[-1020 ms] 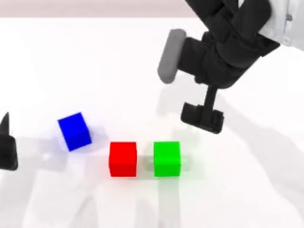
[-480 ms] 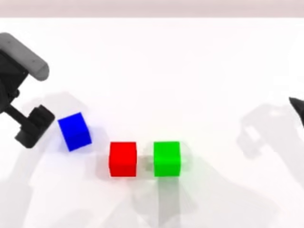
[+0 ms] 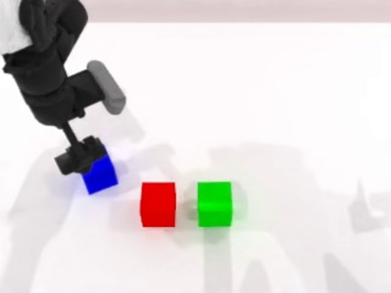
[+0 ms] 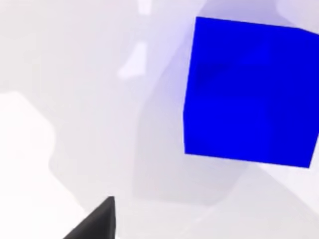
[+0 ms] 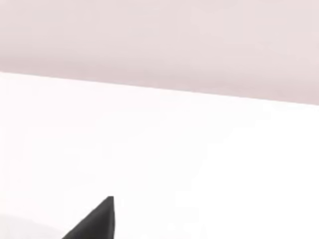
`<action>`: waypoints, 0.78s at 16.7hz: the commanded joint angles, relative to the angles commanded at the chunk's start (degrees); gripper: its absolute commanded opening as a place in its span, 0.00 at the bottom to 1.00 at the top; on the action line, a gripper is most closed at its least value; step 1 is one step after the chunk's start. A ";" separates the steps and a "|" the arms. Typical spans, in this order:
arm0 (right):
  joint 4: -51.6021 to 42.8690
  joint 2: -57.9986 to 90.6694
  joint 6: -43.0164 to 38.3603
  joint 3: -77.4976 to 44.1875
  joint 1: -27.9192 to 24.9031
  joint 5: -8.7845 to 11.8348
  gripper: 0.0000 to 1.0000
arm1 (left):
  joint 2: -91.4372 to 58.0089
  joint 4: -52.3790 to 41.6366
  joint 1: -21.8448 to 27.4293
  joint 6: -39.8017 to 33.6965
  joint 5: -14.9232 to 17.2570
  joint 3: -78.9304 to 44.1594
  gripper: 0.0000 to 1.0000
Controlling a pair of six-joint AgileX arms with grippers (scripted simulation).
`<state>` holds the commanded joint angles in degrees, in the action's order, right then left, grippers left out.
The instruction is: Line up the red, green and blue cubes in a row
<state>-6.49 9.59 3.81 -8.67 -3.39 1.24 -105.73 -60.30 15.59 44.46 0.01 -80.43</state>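
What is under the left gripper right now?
The small matte blue cube sits beneath the left gripper, which covers its upper-left part. Bare white table surrounds it.

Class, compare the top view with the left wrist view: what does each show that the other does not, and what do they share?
Only the top view shows the red cube and green cube side by side with a small gap, and the left arm with its left gripper over the blue cube. Only the left wrist view shows the blue cube's faces up close, plus a dark fingertip. Both show the blue cube and the white table.
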 joint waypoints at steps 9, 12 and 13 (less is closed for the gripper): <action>6.49 -9.59 -3.81 8.67 2.82 -1.24 1.00 | -7.51 -4.38 1.30 3.69 0.07 -7.49 1.00; 6.49 -9.59 -3.81 8.67 2.82 -1.24 1.00 | -7.89 -3.42 1.12 3.78 0.07 -6.73 1.00; 6.49 -9.59 -3.81 8.67 2.82 -1.24 1.00 | -8.37 -2.04 1.15 3.80 0.08 -5.75 1.00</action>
<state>0.00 0.00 0.00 0.00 -0.57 0.00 -114.10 -62.34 16.75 48.26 0.08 -86.18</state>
